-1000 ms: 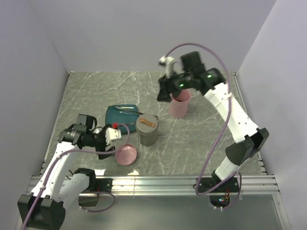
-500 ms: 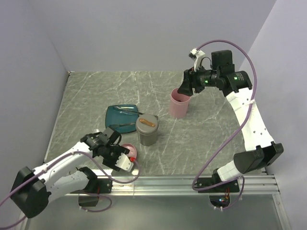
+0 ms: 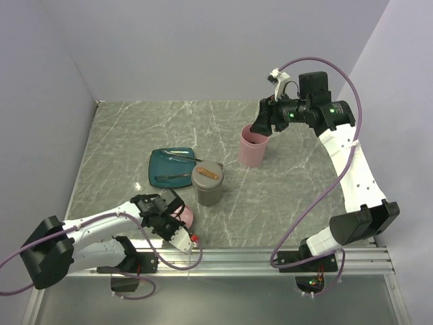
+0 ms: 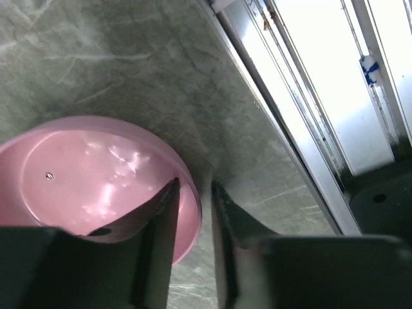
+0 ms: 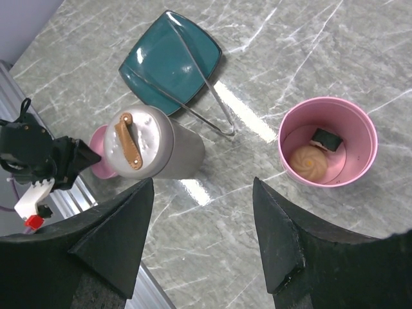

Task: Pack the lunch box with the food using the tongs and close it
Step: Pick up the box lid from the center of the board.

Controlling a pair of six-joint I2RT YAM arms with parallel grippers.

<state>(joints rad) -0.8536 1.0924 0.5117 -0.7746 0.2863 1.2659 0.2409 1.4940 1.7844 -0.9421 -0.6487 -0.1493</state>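
The lunch box's pink tub (image 3: 254, 147) stands open at mid-table; inside it lie a round beige piece of food (image 5: 309, 161) and a dark piece (image 5: 327, 138). My right gripper (image 3: 260, 126) hovers above the tub's far rim, open, with nothing between its fingers (image 5: 129, 238). The silver tongs (image 3: 172, 177) rest in a V across the teal plate (image 3: 162, 162), untouched. Down at the near edge, my left gripper (image 4: 194, 183) straddles the rim of the pink lid (image 4: 90, 174). Its jaws are narrow, one finger inside the lid and one outside, with a sliver of table showing beside the rim.
A grey canister (image 3: 208, 183) with a brown strap on its lid stands between the plate and the tub. The aluminium rail (image 3: 270, 257) runs just on the near side of the left gripper. Walls close in the left, back and right sides.
My left arm swung down to the near edge and its jaws narrowed around the pink lid's rim. My right gripper moved right to above the tub, then held still.
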